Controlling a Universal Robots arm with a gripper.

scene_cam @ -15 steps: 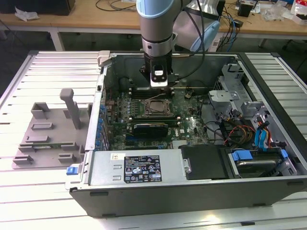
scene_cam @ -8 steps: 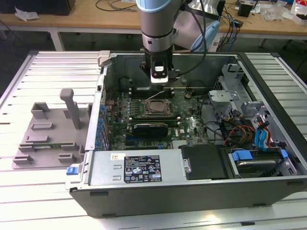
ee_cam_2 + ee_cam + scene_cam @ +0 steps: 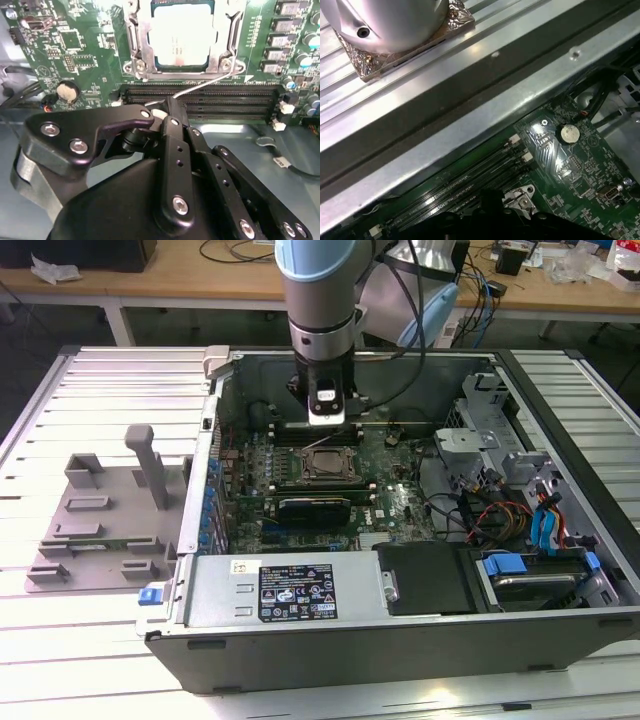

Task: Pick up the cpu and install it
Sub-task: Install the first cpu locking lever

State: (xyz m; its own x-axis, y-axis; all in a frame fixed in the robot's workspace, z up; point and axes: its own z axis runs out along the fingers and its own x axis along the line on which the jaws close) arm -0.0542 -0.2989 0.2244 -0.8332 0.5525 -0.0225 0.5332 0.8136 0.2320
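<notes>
- Black metal linkage gripper (image 3: 167, 107) hangs inside the open grey steel computer case (image 3: 420, 635), over the black memory slots (image 3: 200, 97) just beside the socket.
- In the second wrist view its fingers look drawn together at the tip, pinching the end of a thin bright wire lever (image 3: 200, 86) that runs up to a corner of the socket frame.
- Nothing else sits between the fingers; no chip in the grip.
- The cpu (image 3: 181, 37), a flat square chip with a shiny silver-grey top, lies flat in the socket, ringed by the silver stamped-metal retention frame (image 3: 134, 47) with screws at its corners.
- Exterior view: the socket (image 3: 325, 466) sits mid-board on the green motherboard (image 3: 395, 502), directly below the gripper body (image 3: 328, 405).
- Arm is glossy pale blue over a brushed silver wrist ring (image 3: 322, 340).
- Round silver coin cell (image 3: 66, 90) sits on the board near the slots; same cell (image 3: 569, 132) in the first wrist view.
- First wrist view also shows the case's bare folded sheet-metal rail (image 3: 470, 120), dull and lightly scratched.
- Grey moulded plastic fixture tray (image 3: 100, 525) with an upright post sits on the ribbed white slatted surface (image 3: 80, 640), at the exterior view's left, right beside the case.
</notes>
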